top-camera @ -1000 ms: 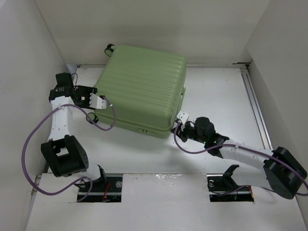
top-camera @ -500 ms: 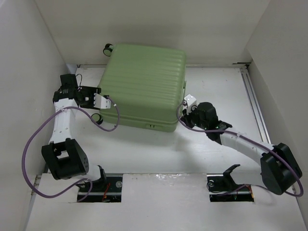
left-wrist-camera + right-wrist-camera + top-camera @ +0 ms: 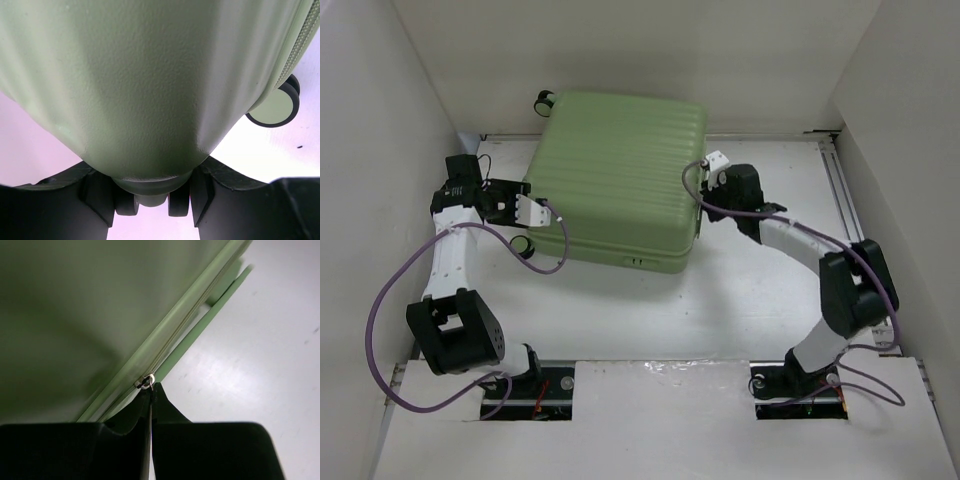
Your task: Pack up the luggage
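The left hand (image 3: 151, 197) grips the luggage (image 3: 150, 75) by a bulge in its shell.

luggage (image 3: 615, 180) lies flat on the table (image 3: 770, 230), left of centre, back toward the far wall. Its wheel end faces left, with the far-left wheel (image 3: 545, 101) sticking out at the back corner and the near-left wheel (image 3: 523, 243) at the front corner. left gripper (image 3: 152, 202) sits against that end between the two wheels, jaws either side of a bulge in the shell. right gripper (image 3: 151, 392) is at the luggage's right edge, with the zipper pull (image 3: 145, 383) pinched in its tips on the seam. left arm (image 3: 450, 260) runs up the left side; right arm (image 3: 800, 245) comes in from the right.
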